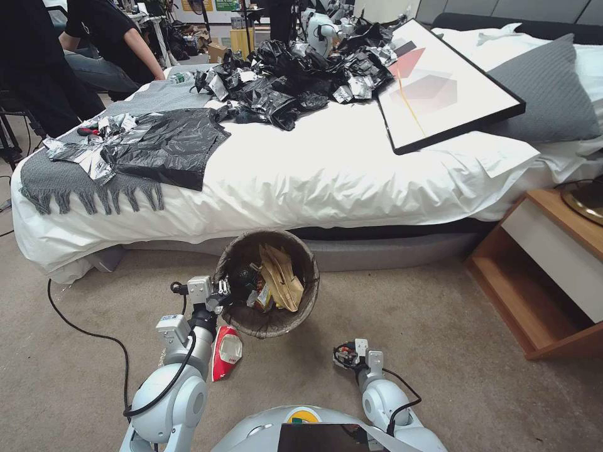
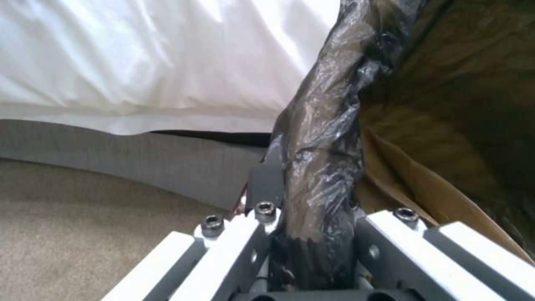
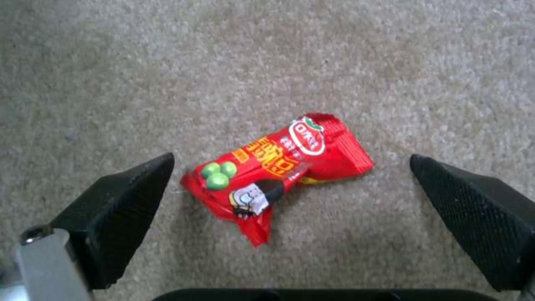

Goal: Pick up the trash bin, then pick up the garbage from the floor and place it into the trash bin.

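Left pincer (image 1: 221,295) is clenched on the trash bin's (image 1: 276,323) lined rim at its 9 o'clock edge. Right pincer (image 3: 290,184) hangs released over a red snack wrapper (image 3: 278,171) on the carpet (image 3: 167,62), fingers straddling it. Risk: the slick liner may slip, tilting the bin. The bin holds brown paper (image 1: 282,276) and wrappers. A red wrapper (image 1: 226,355) lies near the bin's 7 o'clock side.
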Available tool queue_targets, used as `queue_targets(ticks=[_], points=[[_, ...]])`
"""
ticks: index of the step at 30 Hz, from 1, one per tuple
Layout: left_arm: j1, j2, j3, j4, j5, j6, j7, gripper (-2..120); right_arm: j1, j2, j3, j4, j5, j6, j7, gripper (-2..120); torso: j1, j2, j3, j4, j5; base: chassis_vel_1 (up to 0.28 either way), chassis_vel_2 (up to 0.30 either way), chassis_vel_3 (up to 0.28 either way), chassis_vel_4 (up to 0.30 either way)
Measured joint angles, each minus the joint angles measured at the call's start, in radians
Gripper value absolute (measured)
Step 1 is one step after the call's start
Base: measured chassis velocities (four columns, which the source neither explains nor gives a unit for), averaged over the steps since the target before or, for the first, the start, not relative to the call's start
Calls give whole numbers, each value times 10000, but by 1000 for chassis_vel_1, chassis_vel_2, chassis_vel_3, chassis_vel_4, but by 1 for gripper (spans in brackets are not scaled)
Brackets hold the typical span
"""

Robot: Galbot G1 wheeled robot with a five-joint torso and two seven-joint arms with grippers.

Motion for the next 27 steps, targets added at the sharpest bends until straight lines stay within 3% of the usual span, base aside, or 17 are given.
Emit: queue_targets(ticks=[5,9,13,18,24,27], points=[[11,0,10,13,25,-13,2,2,63,23,-33,-46,-26,13,-1,97,0,0,0,0,1,0,0,0,0],[4,-12,28,17,38,-35,0,2,122,37,-78,-180,-54,29,-2,77,0,0,0,1,-2,0,0,0,0],[3,-13,12,19,34,-52,-6,2,129,64,-79,-296,-106,90,-1,67,0,1,0,-3,-6,0,0,0,0],[0,-10,3,26,23,-76,-16,2,127,86,-44,-486,-162,213,-20,44,-1,3,-1,-9,-12,0,0,0,0],[-14,-12,20,29,22,-79,-24,2,114,80,8,-549,-163,247,-19,28,-1,3,-1,-4,-9,0,0,0,0],[-16,-16,25,31,16,-81,-28,2,126,75,28,-605,-163,255,-17,14,-1,3,0,0,-4,0,0,0,0]])
